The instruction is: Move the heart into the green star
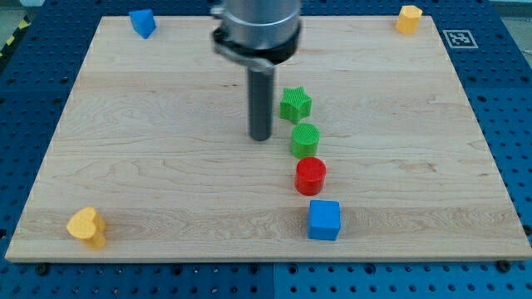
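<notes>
A yellow heart [86,226] lies at the board's bottom-left corner. A green star [295,104] sits near the middle of the board, a little right of centre. My tip [261,137] rests on the board just left of the green star and of the green cylinder [305,139] below it. The tip touches no block. The heart is far from the tip, down and to the view's left.
A red cylinder [311,175] and a blue cube [324,220] continue the column below the green cylinder. A blue block [142,22] sits at the top left, a yellow block [408,18] at the top right. The wooden board [166,166] ends near the heart.
</notes>
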Controlling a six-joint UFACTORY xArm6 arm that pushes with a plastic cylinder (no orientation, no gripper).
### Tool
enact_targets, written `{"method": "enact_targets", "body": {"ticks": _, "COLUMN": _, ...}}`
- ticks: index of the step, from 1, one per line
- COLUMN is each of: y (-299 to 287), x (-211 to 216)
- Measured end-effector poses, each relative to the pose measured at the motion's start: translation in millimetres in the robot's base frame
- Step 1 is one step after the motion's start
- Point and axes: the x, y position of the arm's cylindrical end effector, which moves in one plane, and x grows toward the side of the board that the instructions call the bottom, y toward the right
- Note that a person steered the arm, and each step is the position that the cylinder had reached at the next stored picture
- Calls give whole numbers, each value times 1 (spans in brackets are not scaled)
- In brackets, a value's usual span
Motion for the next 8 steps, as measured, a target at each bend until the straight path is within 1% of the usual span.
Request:
{"method": "enact_targets", "body": {"ticks": 1, "y": -41, "x": 25}}
{"method": "enact_targets", "body": {"ticks": 2, "y": -44, "x": 25}}
{"method": "enact_targets", "body": {"ticks": 3, "y": -92, "x": 27}}
{"method": "enact_targets", "body": {"ticks": 4, "y": -170, "x": 55}}
{"method": "enact_targets", "body": {"ticks": 5, "y": -224, "x": 109}}
{"method": "enact_targets", "body": {"ticks": 6, "y": -235, "x": 152}}
{"method": "enact_targets", "body": {"ticks": 7, "y": -228, "x": 153}}
{"method": "enact_targets", "body": {"ticks": 8, "y": -196, "x": 152}}
